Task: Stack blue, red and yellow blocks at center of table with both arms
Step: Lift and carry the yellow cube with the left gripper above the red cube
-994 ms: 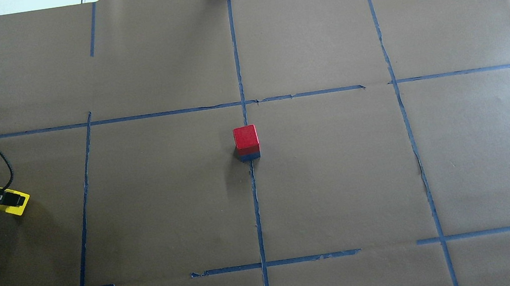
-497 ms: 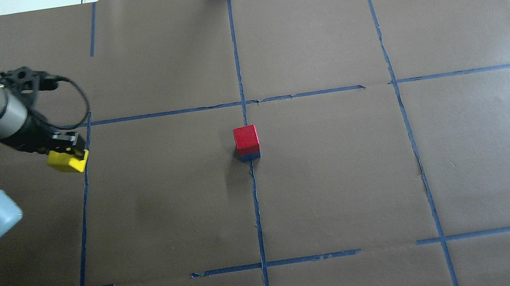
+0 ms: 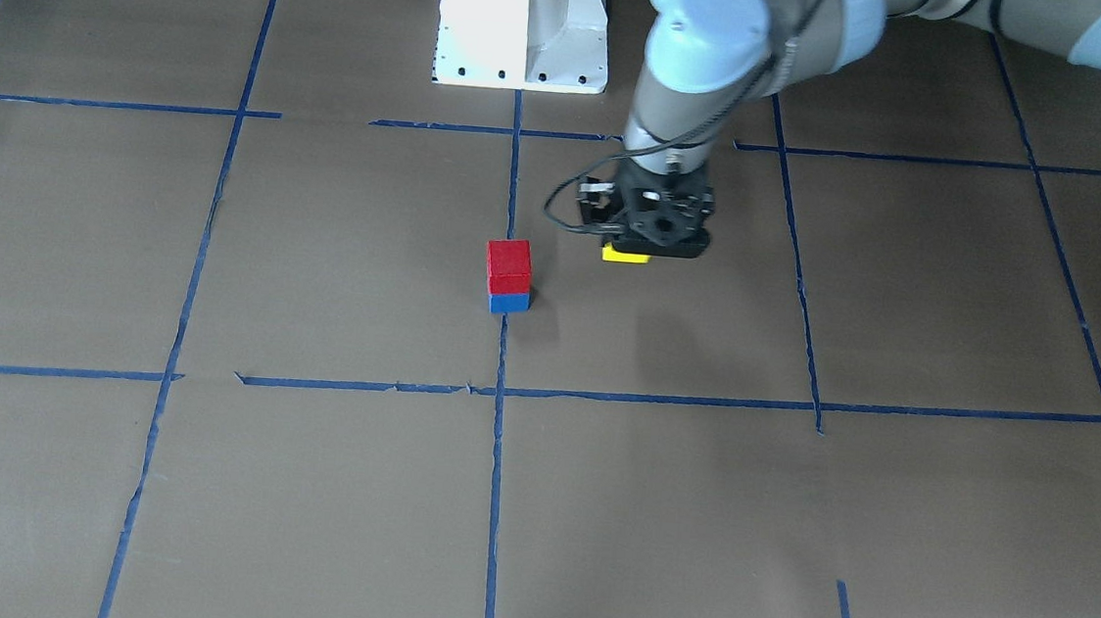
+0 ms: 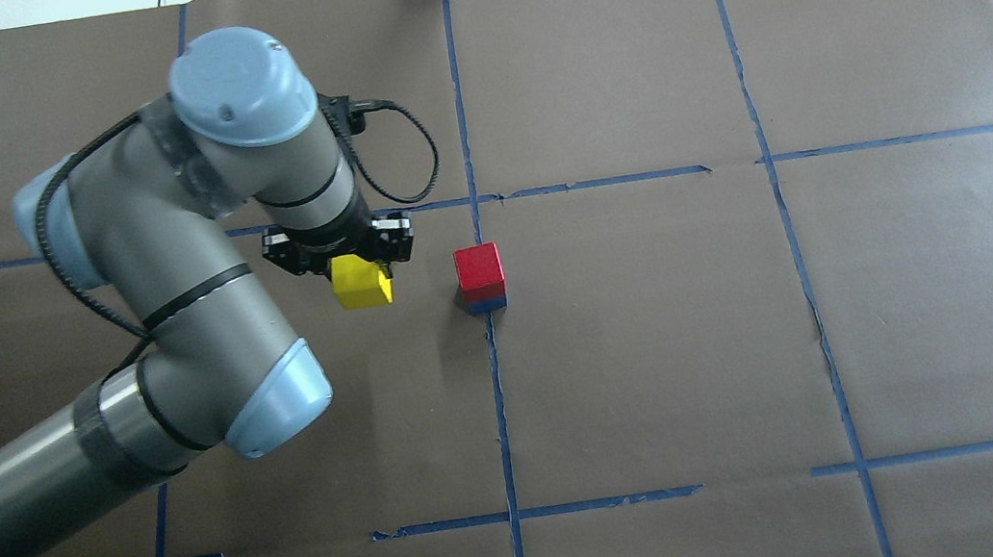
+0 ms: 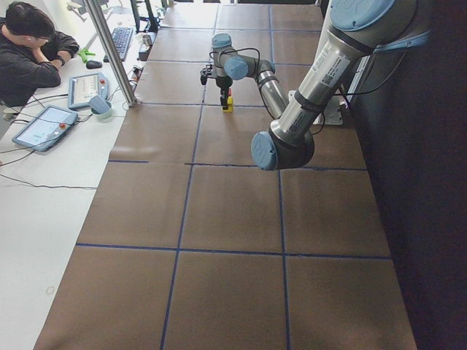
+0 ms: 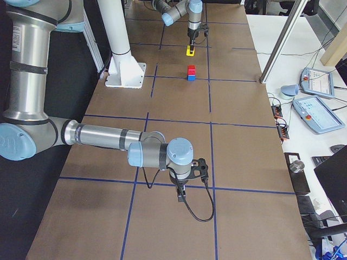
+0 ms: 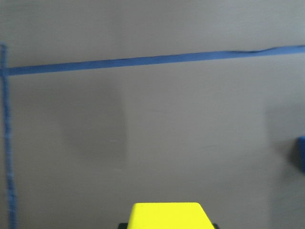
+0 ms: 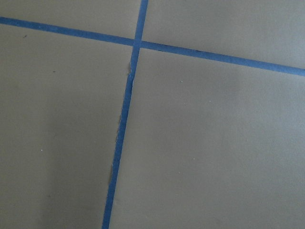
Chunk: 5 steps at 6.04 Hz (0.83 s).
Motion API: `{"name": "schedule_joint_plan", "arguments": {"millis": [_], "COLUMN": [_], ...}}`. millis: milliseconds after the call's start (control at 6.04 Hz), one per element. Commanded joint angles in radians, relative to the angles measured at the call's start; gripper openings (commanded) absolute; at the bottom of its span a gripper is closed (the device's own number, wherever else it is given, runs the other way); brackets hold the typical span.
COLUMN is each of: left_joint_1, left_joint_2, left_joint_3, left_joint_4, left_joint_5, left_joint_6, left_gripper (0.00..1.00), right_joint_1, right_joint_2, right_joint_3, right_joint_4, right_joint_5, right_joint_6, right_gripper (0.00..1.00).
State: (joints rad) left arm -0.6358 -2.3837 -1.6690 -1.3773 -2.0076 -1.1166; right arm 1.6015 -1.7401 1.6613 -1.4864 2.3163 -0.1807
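A red block (image 4: pixel 479 268) sits on a blue block (image 4: pixel 487 304) at the table's center, on a single tape line; the stack also shows in the front view (image 3: pixel 508 264). My left gripper (image 4: pixel 357 271) is shut on a yellow block (image 4: pixel 361 284) and holds it above the table, a short way to the left of the stack. The yellow block shows at the bottom of the left wrist view (image 7: pixel 167 215), and the blue block at its right edge (image 7: pixel 301 152). My right gripper (image 6: pixel 180 196) shows only in the exterior right view, low over bare paper far from the stack; I cannot tell if it is open or shut.
Brown paper with blue tape lines (image 4: pixel 462 128) covers the table. The white robot base (image 3: pixel 524 22) stands at the robot's edge. An operator (image 5: pixel 29 51) sits beyond the far side with tablets (image 5: pixel 45 127) and a metal post (image 5: pixel 109 51).
My left arm has swung in from the far left edge toward the center, carrying the yellow block up off the table to just beside the red-on-blue stack. The stack has not moved.
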Motion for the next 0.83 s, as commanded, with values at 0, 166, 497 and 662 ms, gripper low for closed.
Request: {"name": "schedule_joint_plan", "arguments": {"millis": [0, 166, 497, 662], "left_joint_1": [0.01, 0.011, 0.051, 0.057], "left_joint_2": [-0.144, -0.166, -0.173, -0.173], "left_joint_3": [0.124, 0.167, 0.193, 0.218], "left_joint_4": [-0.002, -0.009, -0.026, -0.072], "left_joint_5": [0.015, 0.023, 0.047, 0.067], "left_joint_6": [-0.087, -0.127, -0.155, -0.179], "left_gripper": [0.08, 0.08, 0.08, 0.08], "right_joint_1": [0.0, 0.0, 0.0, 0.0], "right_joint_2": [0.002, 0.001, 0.002, 0.001], "right_joint_3": [0.0, 0.0, 0.0, 0.0], "right_joint_4": [0.0, 0.0, 0.0, 0.0], "right_joint_5": [0.0, 0.0, 0.0, 0.0], "right_joint_6": [0.001, 0.001, 0.001, 0.001], "right_gripper": [1.0, 1.0, 1.0, 1.0]}}
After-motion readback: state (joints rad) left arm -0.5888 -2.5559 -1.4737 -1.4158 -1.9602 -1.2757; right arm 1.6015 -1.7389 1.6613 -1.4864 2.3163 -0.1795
